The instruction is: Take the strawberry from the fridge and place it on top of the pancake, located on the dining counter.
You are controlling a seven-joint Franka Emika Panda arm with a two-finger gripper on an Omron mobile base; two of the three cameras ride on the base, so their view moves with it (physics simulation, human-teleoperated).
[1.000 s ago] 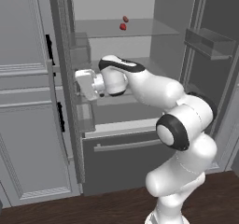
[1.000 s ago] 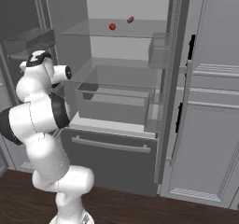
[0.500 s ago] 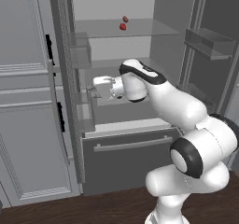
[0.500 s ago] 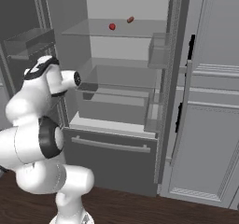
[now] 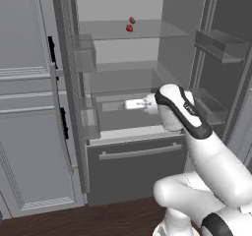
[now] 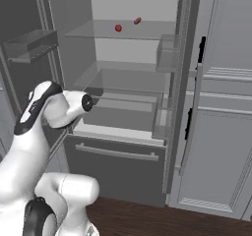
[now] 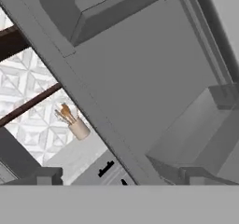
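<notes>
Reach step: fridge [image 5: 133,176] open, fingers [image 7: 46,175] wide and empty well below the strawberry [image 5: 129,28]; next, keep hand low at the drawer.

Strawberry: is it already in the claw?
No, the strawberry sits on the fridge's upper glass shelf, well above the claw, whose jaws stand open and empty.

Fridge [image 5: 133,171] matt dark grey; shelf [image 5: 142,29] clear glass; strawberry [image 5: 129,28] glossy red; floor [image 5: 98,220] dark wood.
</notes>
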